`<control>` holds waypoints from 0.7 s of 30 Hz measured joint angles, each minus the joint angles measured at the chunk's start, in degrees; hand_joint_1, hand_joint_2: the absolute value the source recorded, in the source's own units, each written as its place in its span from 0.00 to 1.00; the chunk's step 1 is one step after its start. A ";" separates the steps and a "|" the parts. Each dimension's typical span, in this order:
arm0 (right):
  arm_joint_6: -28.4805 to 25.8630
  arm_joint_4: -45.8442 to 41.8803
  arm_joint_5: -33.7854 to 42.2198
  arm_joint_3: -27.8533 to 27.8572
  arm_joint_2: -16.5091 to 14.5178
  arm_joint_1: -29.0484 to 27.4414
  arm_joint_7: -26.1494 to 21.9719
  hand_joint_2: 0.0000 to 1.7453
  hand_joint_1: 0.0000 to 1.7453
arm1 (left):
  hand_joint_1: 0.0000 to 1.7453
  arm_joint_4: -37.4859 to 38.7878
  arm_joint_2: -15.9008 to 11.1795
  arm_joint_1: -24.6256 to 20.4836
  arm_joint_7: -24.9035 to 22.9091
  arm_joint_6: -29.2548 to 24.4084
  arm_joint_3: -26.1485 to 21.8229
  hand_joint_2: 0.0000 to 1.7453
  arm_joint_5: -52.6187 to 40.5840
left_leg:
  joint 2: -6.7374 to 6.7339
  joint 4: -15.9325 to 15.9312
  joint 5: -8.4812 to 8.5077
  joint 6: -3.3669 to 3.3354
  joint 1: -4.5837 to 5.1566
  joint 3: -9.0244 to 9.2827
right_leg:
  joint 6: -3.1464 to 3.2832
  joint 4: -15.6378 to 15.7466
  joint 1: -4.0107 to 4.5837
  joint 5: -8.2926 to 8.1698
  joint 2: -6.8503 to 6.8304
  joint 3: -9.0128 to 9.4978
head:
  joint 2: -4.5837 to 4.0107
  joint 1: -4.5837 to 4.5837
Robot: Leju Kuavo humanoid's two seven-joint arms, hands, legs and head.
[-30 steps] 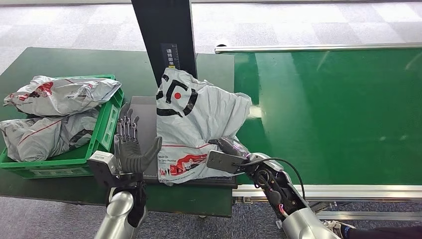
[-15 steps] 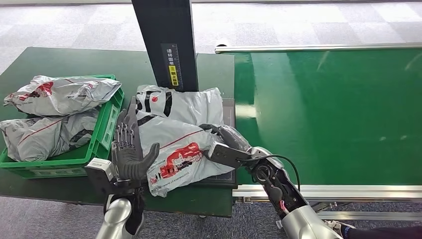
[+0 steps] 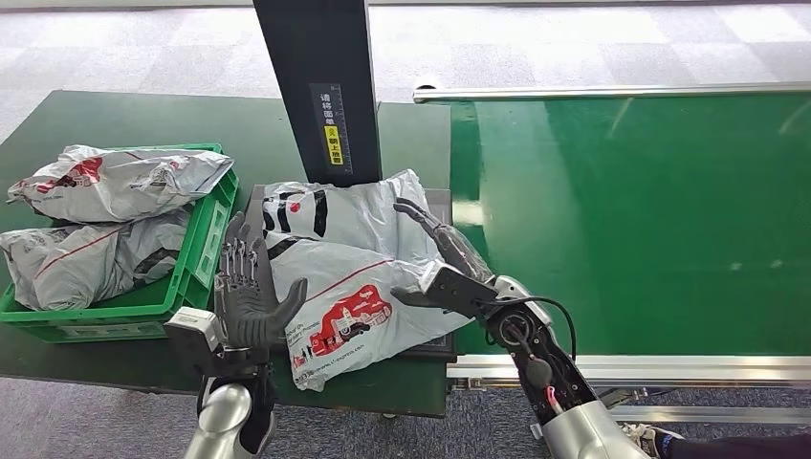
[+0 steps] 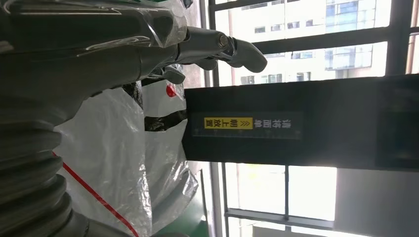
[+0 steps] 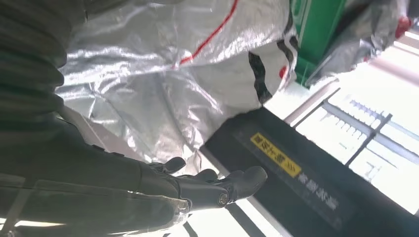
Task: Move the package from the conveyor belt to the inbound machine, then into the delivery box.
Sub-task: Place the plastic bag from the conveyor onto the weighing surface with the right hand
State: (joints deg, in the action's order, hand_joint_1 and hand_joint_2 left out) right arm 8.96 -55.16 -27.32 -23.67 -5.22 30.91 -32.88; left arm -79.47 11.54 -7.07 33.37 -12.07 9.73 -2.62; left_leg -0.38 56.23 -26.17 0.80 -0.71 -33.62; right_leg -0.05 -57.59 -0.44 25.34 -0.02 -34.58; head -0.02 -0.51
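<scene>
in your head view the package [image 3: 349,277] lies flat on the dark platform of the inbound machine [image 3: 435,206], centre-left of the frame, at the foot of the machine's black column [image 3: 320,81]. its near end, with the red print, hangs a little over the platform's front edge. the left robot hand [image 3: 251,292] stands upright at lower left, palm toward the package's left edge, fingers spread and grasping nothing; you cannot tell from here whether it touches the bag. the right robot hand [image 3: 445,263] reaches in from lower right with its fingers stretched over the bag's right side, released, holding nothing.

at far left the green delivery box [image 3: 206,239] holds other grey bags [image 3: 115,182] and sits on the dark green worktop [image 3: 115,115]. the conveyor belt [image 3: 650,220] takes the right half of the frame.

the left wrist view adds what the head view misses: the left robot hand's fingers [image 4: 237,47] extend straight past the crinkled white bag [image 4: 118,163], with the column's yellow label [image 4: 228,123] beyond and windows behind it. the right wrist view shows the right robot hand's fingers [image 5: 222,185] apart and bare beside the silvery package [image 5: 163,74], with the green box wall [image 5: 314,29] at upper right.
</scene>
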 joint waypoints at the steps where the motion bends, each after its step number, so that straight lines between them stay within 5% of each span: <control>1: -1.24 -0.57 0.08 0.43 -0.11 -0.21 0.50 1.00 0.00 | 0.00 0.08 -0.01 -0.01 -1.37 -0.08 0.01 1.00 -1.49 | 0.00 0.00 0.00 0.00 0.00 0.00 | 0.00 0.00 0.00 0.00 0.00 0.00 | 0.00 0.01; 11: -6.22 -3.72 0.86 3.44 -0.83 -1.39 3.22 1.00 0.00 | 0.00 1.79 -0.05 -0.04 -5.35 0.33 0.31 1.00 -6.87 | -0.01 0.00 0.00 0.00 0.00 0.01 | 0.00 0.00 0.00 0.00 0.00 0.00 | 0.00 0.01; 17: -7.38 -5.51 14.78 9.04 -2.36 -3.12 6.53 1.00 0.00 | 0.00 3.72 -0.15 -0.39 -8.20 2.89 1.73 1.00 -13.92 | 0.00 0.00 0.00 0.00 0.01 0.00 | 0.00 0.00 -0.01 0.00 0.00 0.00 | 0.00 0.00; 21: -6.57 -7.12 17.54 11.02 -2.61 -4.36 6.39 1.00 0.00 | 0.00 6.97 -0.48 -1.72 -13.47 -0.95 3.79 1.00 -24.01 | -0.01 0.00 -0.01 -0.01 0.02 0.00 | 0.00 0.01 -0.02 0.00 0.00 -0.01 | 0.00 0.00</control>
State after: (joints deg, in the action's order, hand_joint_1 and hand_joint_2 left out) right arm 2.39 -62.27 -9.78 -12.65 -7.82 26.55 -26.49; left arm -72.50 11.06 -8.80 19.90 -13.02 13.52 -26.63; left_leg -0.39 56.24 -26.18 0.79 -0.69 -33.62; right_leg -0.05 -57.58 -0.46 25.34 -0.02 -34.59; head -0.02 -0.51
